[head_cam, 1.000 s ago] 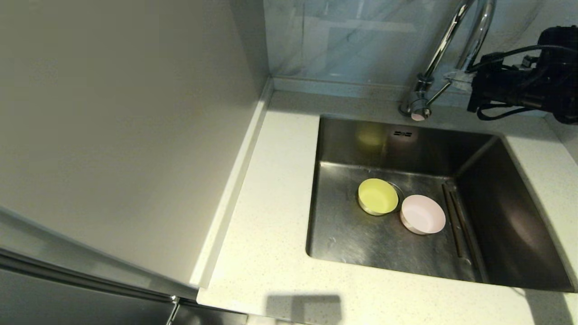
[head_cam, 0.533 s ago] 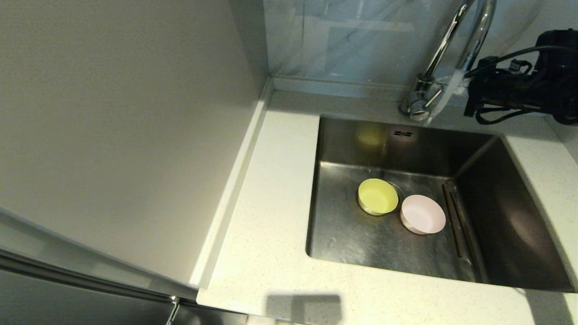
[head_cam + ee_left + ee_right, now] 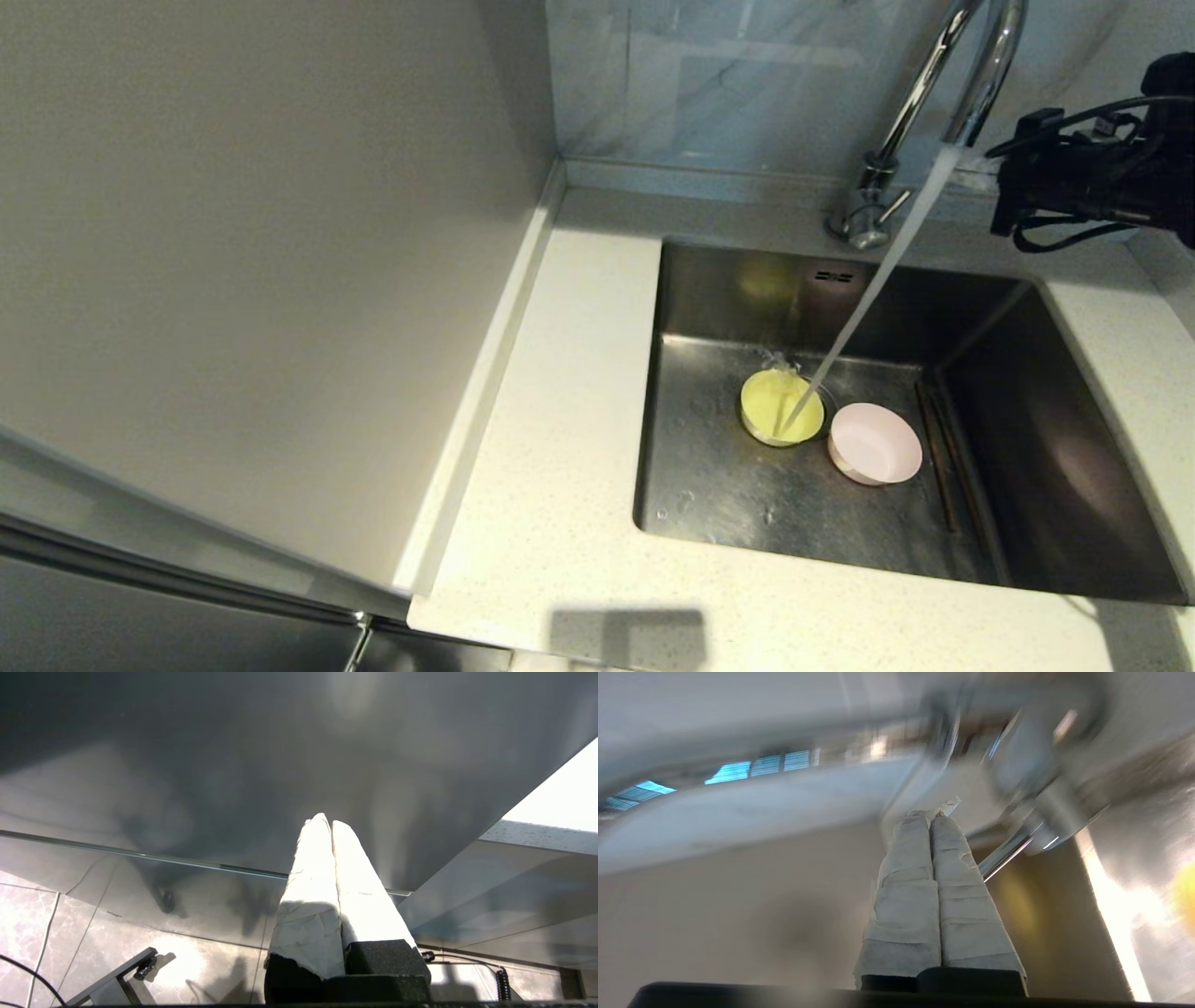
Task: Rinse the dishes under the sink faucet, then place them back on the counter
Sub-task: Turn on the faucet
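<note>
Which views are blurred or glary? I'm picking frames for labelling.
Head view: sharp, with a dark shadow on the counter near its front edge. Right wrist view: faucet smeared by blur, glare beside it. Left wrist view: left gripper's fingers overexposed.

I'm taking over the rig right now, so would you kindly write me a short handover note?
Right end effector: shut, empty, beside the faucet lever.
Left end effector: shut, parked below the counter.
Water is running into the yellow-green bowl. The pink bowl and chopsticks lie in the sink outside the stream.
Left: rinse those, shut the tap, return everything to the counter.
</note>
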Controlling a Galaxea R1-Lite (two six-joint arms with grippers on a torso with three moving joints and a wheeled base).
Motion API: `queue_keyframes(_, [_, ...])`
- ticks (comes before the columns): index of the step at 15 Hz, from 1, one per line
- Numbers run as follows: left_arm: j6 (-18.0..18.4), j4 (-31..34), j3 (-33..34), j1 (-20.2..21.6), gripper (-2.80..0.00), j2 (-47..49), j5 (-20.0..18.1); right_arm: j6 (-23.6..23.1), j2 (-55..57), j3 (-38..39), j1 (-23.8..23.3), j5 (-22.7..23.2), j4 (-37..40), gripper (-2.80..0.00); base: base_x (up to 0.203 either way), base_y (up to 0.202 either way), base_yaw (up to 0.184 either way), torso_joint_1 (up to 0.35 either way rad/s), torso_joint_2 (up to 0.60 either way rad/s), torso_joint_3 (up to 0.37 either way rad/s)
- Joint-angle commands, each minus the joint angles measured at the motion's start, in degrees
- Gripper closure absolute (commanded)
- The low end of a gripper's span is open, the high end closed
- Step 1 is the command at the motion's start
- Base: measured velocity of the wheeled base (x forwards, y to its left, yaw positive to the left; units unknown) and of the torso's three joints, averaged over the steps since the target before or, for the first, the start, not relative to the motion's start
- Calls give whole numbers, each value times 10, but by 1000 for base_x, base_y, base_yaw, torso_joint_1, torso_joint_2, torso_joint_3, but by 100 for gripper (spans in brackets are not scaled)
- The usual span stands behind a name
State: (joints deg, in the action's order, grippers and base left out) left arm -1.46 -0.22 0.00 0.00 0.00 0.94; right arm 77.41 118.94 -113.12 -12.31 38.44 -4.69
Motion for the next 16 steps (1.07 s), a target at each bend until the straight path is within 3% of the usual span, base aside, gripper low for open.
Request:
queue_keyframes(1, [0, 0, 0, 0, 0, -2, 0, -6, -14, 3, -24, -4, 0, 0, 0, 0, 0, 0, 0, 0])
queue_keyframes(3, [0, 0, 0, 0, 0, -2, 0, -18, -32, 4, -51, -4, 2, 0, 0, 0, 0, 0, 0, 0])
queue_keyframes(5, [0, 0, 0, 0, 0, -2, 0, -92, -55, 21, -68, -4, 22, 0, 0, 0, 0, 0, 0, 0])
queue_keyframes(6, [0, 0, 0, 0, 0, -2, 0, -152, -66, 33, -70, -5, 42, 0, 0, 0, 0, 0, 0, 0])
queue_keyframes(8, [0, 0, 0, 0, 0, -2, 0, -353, -95, 62, -71, -47, 121, 0, 0, 0, 0, 0, 0, 0])
queue_keyframes(10, [0, 0, 0, 0, 0, -2, 0, -560, -137, 117, -70, -161, 186, 0, 0, 0, 0, 0, 0, 0])
queue_keyframes(11, [0, 0, 0, 0, 0, -2, 0, -627, -175, 157, -70, -210, 201, 0, 0, 0, 0, 0, 0, 0])
queue_keyframes(16, [0, 0, 0, 0, 0, -2, 0, -767, -362, 283, -70, -319, 203, 0, 0, 0, 0, 0, 0, 0])
